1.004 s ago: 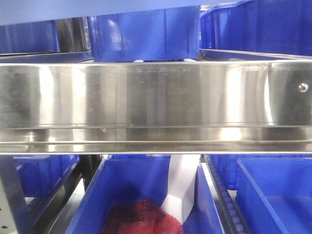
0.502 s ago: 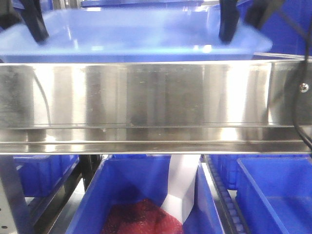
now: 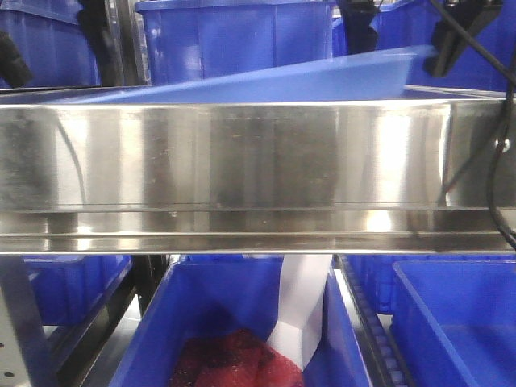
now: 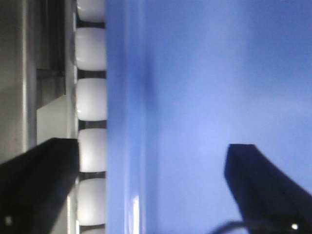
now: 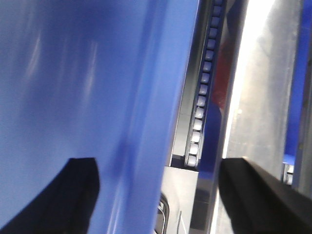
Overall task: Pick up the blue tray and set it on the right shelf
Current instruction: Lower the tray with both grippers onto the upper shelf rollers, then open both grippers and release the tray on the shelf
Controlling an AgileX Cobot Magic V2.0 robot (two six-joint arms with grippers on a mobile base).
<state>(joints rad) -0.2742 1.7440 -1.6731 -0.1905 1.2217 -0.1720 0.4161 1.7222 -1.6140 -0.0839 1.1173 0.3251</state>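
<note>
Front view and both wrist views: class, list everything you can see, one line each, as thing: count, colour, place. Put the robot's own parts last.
blue tray: one, light blue, tilted above the shelf lip, right end higher
shelf: one, shiny steel, across the front view
deep bins: at least six, dark blue, three behind the tray, three below the shelf
netted bundle: one, red, in the lower middle bin
white piece: one, white, same bin
rollers: a row in each wrist view, whitish, beside the tray's edge
left gripper: one, black, open, astride the tray's edge
right gripper: one, black, open, astride the tray's edge
</note>
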